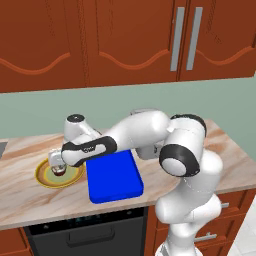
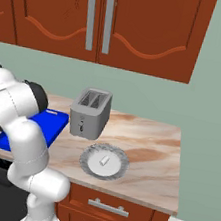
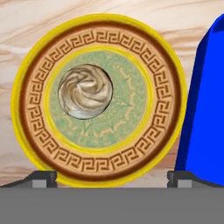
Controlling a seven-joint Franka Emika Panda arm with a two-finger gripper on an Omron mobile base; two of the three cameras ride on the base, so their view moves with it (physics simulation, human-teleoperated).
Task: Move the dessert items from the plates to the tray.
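The cupcake point(image 3: 85, 91), brown with a pale swirled top, sits left of centre on the yellow-rimmed plate point(image 3: 166, 94). In the left base view this plate point(image 1: 42, 176) lies at the counter's left with the cupcake point(image 1: 59, 171) on it. My gripper point(image 1: 56, 163) hangs just above the cupcake and is open, with nothing between its fingers. In the hand view the gripper point(image 3: 112, 177) straddles the plate's near rim, fingertips point(image 3: 41, 178) wide apart. The blue tray point(image 1: 114, 177) lies right beside the plate. A tiny white piece point(image 2: 104, 160) rests on the grey plate point(image 2: 91, 152) further right.
A silver toaster point(image 2: 90, 113) stands behind the grey plate, between it and the tray point(image 2: 52, 122). Wooden cabinets hang above the counter. The counter's front edge runs close to both plates and the tray. My own arm stretches over the tray's back end.
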